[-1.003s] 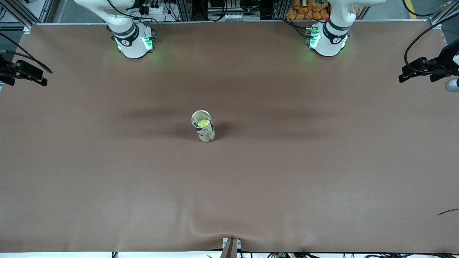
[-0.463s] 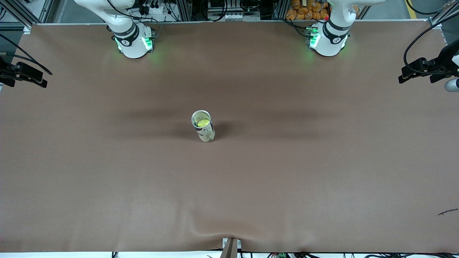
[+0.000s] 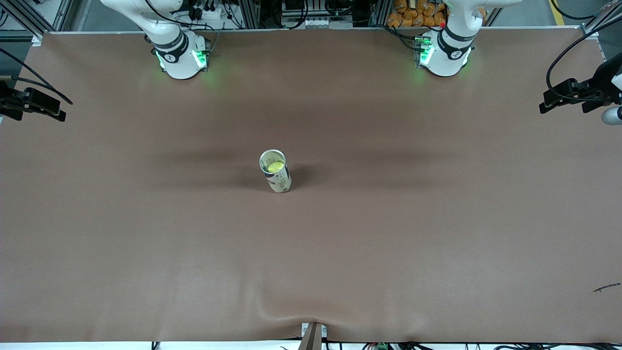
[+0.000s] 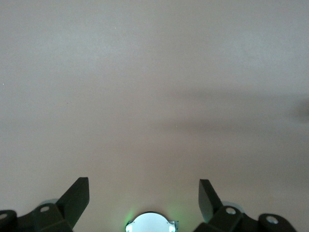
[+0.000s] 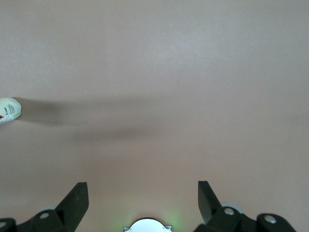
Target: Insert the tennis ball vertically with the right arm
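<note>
The ball [image 3: 275, 166], yellow-green, sits inside the can [image 3: 275, 171], below the rim, visible through the open top. Largest item in view is the table [image 3: 437, 218], covered edge to edge in a brown mat; the mat shows a small wrinkle at the edge nearest the front camera. Both arm bases stand along the edge farthest from that camera, each with green lights lit. The can stands upright near the middle of the table, roughly midway between the two arms' ends, pale with dark printed markings on its side, its mouth open. It is well apart from both grippers. The right gripper [image 5: 143, 199] hangs high over bare mat at the right arm's end of the table, its fingers spread wide with nothing between them; the can shows at the edge of the right wrist view. The left gripper [image 4: 144, 195] hangs likewise over bare mat at the left arm's end of the table, fingers spread wide and holding nothing; the can is not seen in its wrist view. Both arms wait, clear of the work area.
</note>
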Tool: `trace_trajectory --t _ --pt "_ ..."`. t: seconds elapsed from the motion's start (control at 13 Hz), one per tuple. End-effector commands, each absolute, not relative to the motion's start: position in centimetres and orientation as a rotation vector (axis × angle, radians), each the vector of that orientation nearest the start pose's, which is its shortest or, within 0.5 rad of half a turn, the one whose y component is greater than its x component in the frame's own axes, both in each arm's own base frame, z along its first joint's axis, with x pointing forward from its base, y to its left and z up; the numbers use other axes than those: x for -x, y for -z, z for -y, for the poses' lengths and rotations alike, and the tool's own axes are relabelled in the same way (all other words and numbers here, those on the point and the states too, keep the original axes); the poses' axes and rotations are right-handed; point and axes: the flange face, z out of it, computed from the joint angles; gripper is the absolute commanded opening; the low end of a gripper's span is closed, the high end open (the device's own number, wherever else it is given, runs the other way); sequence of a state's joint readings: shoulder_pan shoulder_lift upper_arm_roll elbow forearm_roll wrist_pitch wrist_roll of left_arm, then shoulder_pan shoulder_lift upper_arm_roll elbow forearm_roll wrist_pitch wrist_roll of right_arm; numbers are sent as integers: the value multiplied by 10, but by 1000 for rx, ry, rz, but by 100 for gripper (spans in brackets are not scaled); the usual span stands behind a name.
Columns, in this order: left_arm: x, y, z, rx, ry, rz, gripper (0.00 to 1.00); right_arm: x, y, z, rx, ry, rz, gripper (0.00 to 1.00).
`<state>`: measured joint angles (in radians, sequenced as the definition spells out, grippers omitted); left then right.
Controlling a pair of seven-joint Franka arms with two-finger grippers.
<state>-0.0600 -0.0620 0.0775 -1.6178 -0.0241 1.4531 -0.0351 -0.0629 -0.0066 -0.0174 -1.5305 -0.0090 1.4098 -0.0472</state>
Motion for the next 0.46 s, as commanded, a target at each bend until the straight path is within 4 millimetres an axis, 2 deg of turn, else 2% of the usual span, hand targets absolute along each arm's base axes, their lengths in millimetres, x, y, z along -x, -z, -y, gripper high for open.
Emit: trace_trajectory --t 0.0,0.08,0.39 --pt "-521 -633 7 3148 -125 129 100 -533 -636 45 3153 -169 -55 100" --pt "-521 -640 10 3149 -101 129 100 -533 -636 45 3153 -169 -55 100" --pt "-527 -637 13 3147 -76 125 100 -534 -635 46 3152 -171 -57 100"
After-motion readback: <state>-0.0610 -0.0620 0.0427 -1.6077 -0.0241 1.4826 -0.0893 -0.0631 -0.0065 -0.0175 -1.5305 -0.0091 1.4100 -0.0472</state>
